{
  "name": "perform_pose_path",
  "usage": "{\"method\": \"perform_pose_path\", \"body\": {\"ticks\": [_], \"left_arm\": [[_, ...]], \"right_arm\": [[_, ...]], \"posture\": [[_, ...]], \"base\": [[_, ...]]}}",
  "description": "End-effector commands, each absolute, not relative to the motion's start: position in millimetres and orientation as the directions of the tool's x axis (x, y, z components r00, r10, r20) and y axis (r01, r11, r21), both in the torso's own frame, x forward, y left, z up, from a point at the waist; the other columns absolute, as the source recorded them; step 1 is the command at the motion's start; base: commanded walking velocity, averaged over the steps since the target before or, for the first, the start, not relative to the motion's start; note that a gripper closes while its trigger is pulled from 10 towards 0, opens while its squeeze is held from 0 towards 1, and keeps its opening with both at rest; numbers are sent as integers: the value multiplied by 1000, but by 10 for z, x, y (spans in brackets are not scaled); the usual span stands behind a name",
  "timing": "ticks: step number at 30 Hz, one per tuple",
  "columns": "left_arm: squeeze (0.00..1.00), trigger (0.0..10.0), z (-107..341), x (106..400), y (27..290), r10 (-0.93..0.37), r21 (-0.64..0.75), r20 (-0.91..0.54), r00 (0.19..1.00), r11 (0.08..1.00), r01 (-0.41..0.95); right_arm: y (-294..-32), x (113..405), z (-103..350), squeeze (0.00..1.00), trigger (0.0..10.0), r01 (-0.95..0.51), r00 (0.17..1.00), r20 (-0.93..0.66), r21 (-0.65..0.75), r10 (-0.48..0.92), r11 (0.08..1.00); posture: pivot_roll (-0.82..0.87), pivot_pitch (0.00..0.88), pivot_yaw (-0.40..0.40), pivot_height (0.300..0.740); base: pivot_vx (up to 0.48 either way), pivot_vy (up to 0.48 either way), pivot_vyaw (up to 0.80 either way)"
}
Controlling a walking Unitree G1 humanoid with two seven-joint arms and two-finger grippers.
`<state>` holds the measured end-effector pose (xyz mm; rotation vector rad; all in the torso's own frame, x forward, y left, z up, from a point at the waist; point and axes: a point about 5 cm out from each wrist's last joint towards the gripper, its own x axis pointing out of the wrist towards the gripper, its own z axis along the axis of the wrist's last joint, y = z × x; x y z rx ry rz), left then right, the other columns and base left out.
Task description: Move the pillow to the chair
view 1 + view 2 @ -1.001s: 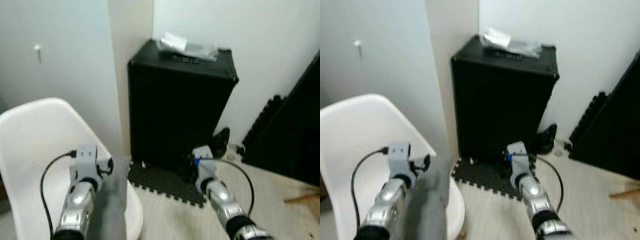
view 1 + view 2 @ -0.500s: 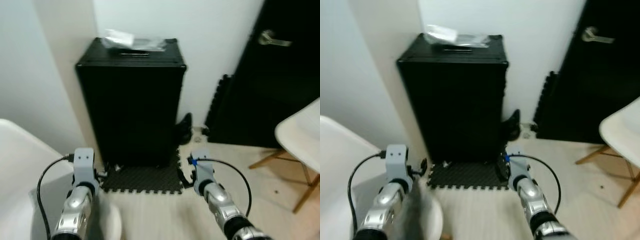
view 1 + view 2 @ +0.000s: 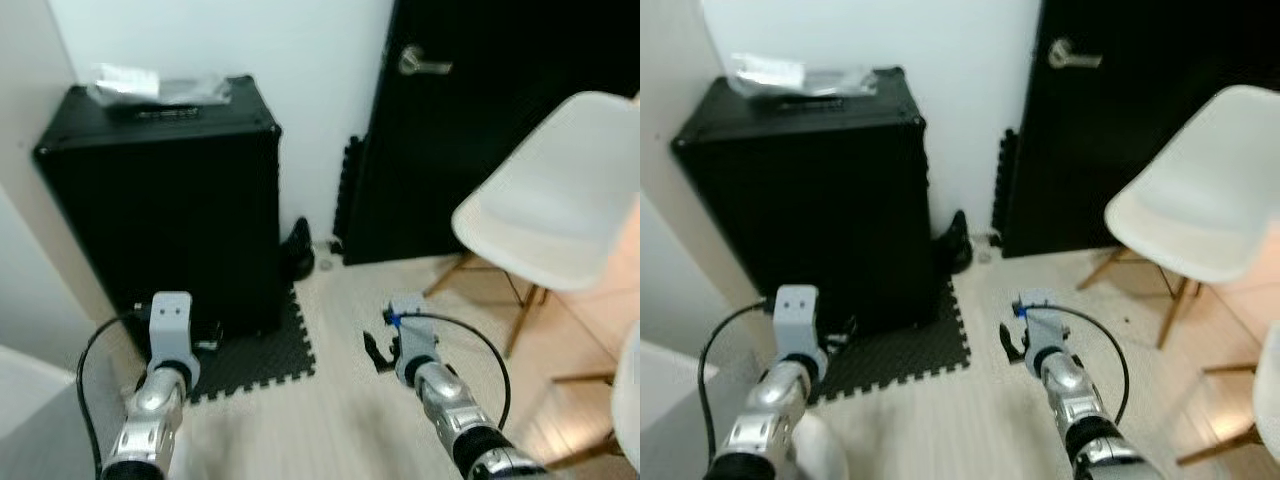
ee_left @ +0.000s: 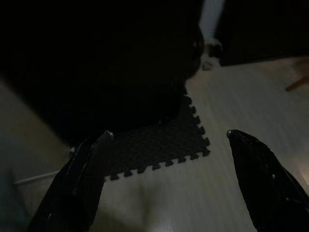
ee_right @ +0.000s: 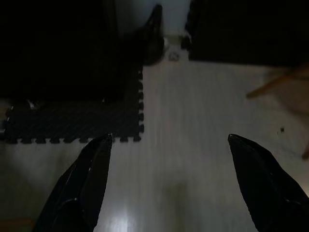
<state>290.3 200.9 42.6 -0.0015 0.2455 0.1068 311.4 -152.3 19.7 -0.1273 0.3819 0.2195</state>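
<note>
Pillow cannot be made out for sure: a blurred grey shape (image 3: pixel 40 440) lies low at the left, beside the left arm and nearer than the black case (image 3: pixel 160 200), and may be it. Nothing rests on the seat of the white chair (image 3: pixel 550 200), which stands well right of the case, before a black door (image 3: pixel 500 130). The case is closed, so its inside is hidden; a clear plastic packet (image 3: pixel 150 85) lies on its lid. A dark foam mat (image 3: pixel 255 355) lies on the floor at the foot of the case, and a black shoe (image 3: pixel 298 248) sits just right of it. The left gripper (image 4: pixel 169 133) hangs over the mat, fingers apart and holding nothing. The right gripper (image 5: pixel 169 137) hangs over bare floor right of the mat, fingers likewise spread and holding nothing.
</note>
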Motion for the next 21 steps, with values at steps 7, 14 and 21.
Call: {"method": "perform_pose_path", "body": {"ticks": [7, 14, 21], "left_arm": [[0, 10000, 355, 2872, 1988, 98, 18, -277, 956, 995, -96], [0, 10000, 298, 2844, 1985, 91, 1, -304, 948, 995, -95], [0, 10000, 218, 2821, 1977, 105, 25, -341, 934, 994, -103]], "right_arm": [[-1595, 3075, 137, 0, 10000, -208, 896, -421, -113, 143, 972], [-1656, 3081, 132, 0, 10000, -174, 895, -436, -144, 96, 974], [-1658, 3076, 129, 0, 10000, -123, 901, -427, -90, 74, 988]], "posture": [[22, 71, -11, 705], [14, 61, -11, 705], [0, 45, -7, 705]], "base": [[0, 0, -800], [0, 0, -800], [0, 0, -800]]}}
